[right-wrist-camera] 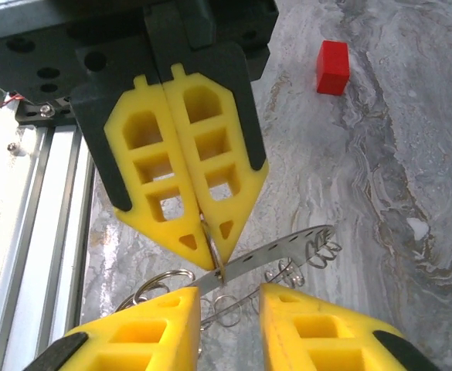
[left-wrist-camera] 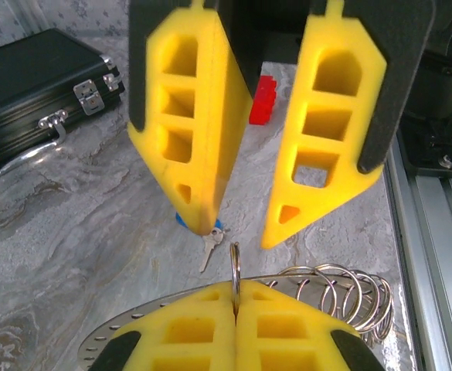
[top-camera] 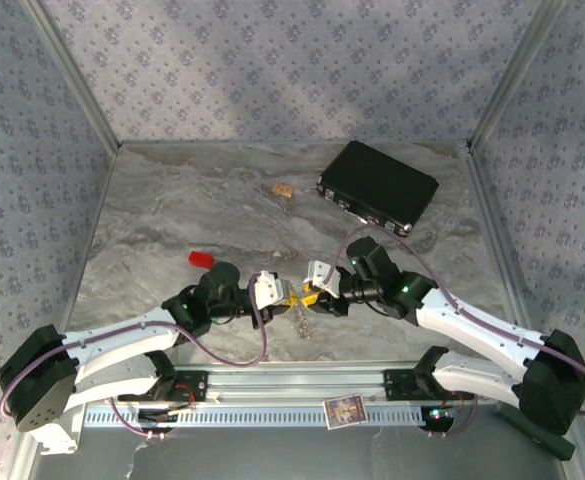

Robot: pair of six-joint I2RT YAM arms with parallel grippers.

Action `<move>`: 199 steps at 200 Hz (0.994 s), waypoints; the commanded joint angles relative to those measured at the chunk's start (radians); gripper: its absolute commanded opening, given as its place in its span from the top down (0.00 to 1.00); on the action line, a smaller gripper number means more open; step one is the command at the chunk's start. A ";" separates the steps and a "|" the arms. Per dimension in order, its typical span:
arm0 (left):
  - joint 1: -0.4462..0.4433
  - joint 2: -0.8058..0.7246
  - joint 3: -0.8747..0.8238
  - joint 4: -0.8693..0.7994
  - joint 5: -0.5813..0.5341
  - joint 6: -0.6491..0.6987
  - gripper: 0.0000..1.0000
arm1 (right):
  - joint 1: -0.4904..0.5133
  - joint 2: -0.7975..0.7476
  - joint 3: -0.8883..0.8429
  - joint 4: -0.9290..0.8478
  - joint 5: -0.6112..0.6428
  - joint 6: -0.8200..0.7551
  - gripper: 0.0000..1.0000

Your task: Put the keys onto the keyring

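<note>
The keyring is a flat silvery band (right-wrist-camera: 291, 246) with punched holes and several small wire rings (left-wrist-camera: 349, 290) hanging from it. My left gripper (left-wrist-camera: 236, 292) is shut on one small upright ring (left-wrist-camera: 235, 263) of the keyring, holding it above the table. My right gripper (right-wrist-camera: 227, 297) faces it, open, with nothing between its fingers (left-wrist-camera: 191, 139). A tiny key with a blue head (left-wrist-camera: 208, 246) lies on the table just behind the tip of one right finger. From above, the two grippers meet tip to tip (top-camera: 298, 293), and the keyring (top-camera: 300, 318) dangles below them.
A black rectangular case (top-camera: 377, 186) lies at the back right. A small red block (top-camera: 202, 259) sits left of the left wrist. A small tan object (top-camera: 283, 189) lies at the back centre. The aluminium base rail (top-camera: 302, 378) runs close beneath the grippers.
</note>
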 commanded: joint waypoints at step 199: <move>-0.091 -0.063 -0.043 0.079 -0.125 0.504 1.00 | 0.098 -0.168 -0.192 0.203 0.304 -0.066 0.77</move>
